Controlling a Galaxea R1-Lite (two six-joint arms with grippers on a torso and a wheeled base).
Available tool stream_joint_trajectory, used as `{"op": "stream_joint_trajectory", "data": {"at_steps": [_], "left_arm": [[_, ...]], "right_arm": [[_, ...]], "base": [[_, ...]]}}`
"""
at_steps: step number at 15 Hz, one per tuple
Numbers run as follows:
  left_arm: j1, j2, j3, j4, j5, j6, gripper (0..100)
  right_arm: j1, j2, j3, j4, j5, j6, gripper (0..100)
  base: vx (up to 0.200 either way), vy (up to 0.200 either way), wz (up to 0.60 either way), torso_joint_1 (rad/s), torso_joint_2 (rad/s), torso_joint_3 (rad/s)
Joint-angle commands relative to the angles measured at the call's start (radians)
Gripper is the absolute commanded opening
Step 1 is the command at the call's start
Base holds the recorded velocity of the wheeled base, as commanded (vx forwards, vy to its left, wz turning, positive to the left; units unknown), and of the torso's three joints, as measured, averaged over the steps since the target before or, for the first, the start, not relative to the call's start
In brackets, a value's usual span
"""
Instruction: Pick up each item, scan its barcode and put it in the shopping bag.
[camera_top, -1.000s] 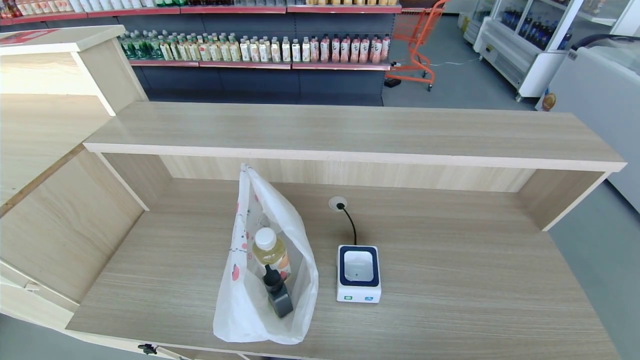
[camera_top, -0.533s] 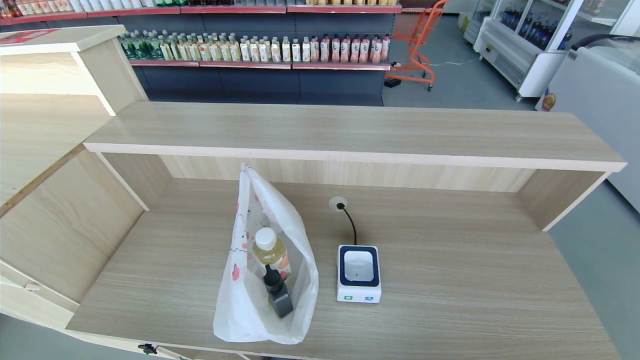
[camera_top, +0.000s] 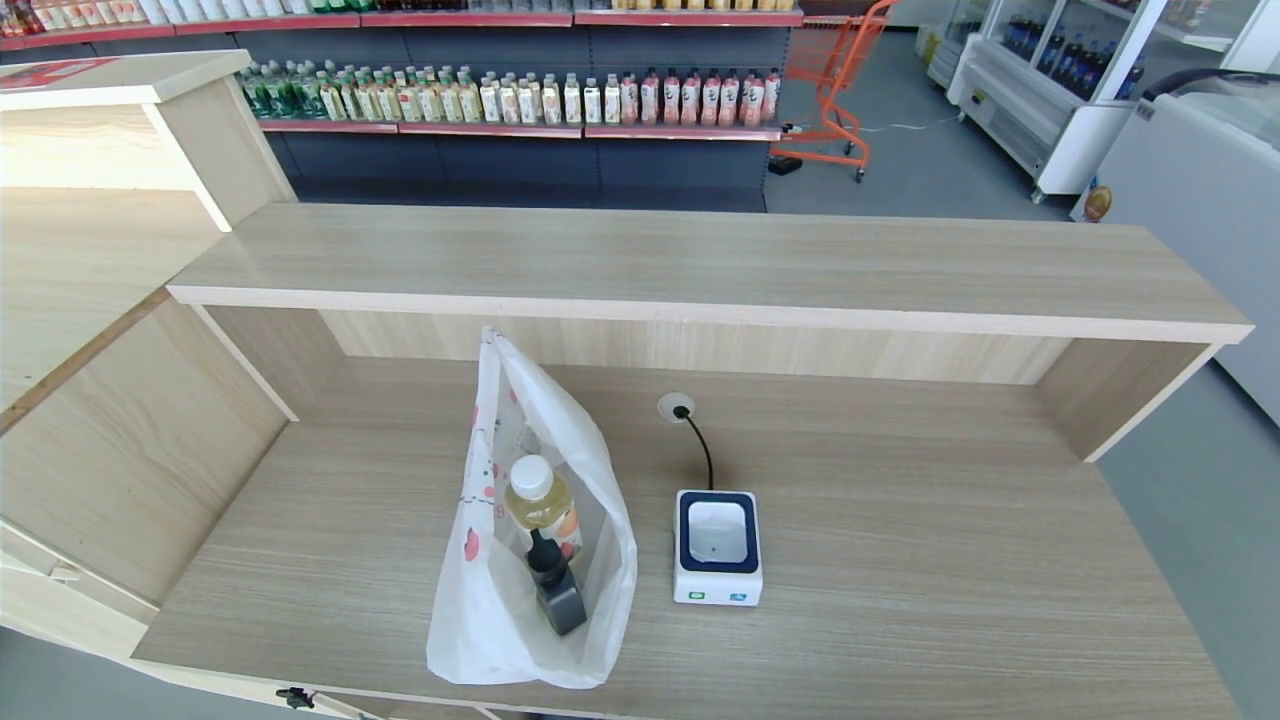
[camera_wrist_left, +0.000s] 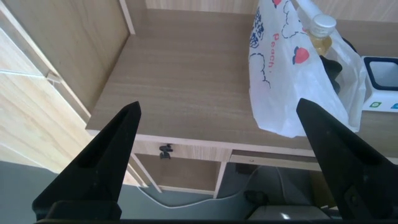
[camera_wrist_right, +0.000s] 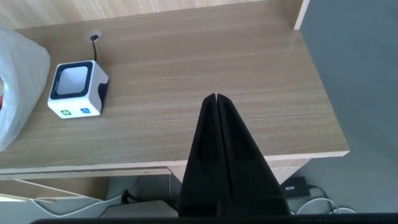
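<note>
The shopping bag is standing just left of the scanner and is holding a yellow drink bottle and a dark bottle. Bagging is judged complete, and any next move is calling for a fresh item. The left gripper is hanging with its fingers wide apart, and the right gripper has its fingers pressed together. The cable behind the scanner is obstructing nothing.
</note>
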Motion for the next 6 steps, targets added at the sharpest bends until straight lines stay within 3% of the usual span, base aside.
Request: {"op": "stream_joint_trajectory", "data": {"at_steps": [1, 6], "left_arm": [[0.0, 0.0, 0.0, 0.0, 0.0, 0.0, 100], [0.0, 0.0, 0.0, 0.0, 0.0, 0.0, 100]], "right_arm": [[0.0, 0.002, 0.0, 0.0, 0.0, -0.002, 0], [0.0, 0.002, 0.0, 0.0, 0.0, -0.001, 0]], "base": [[0.0, 0.0, 0.0, 0.0, 0.0, 0.0], [0.0, 0.0, 0.0, 0.0, 0.0, 0.0]]}}
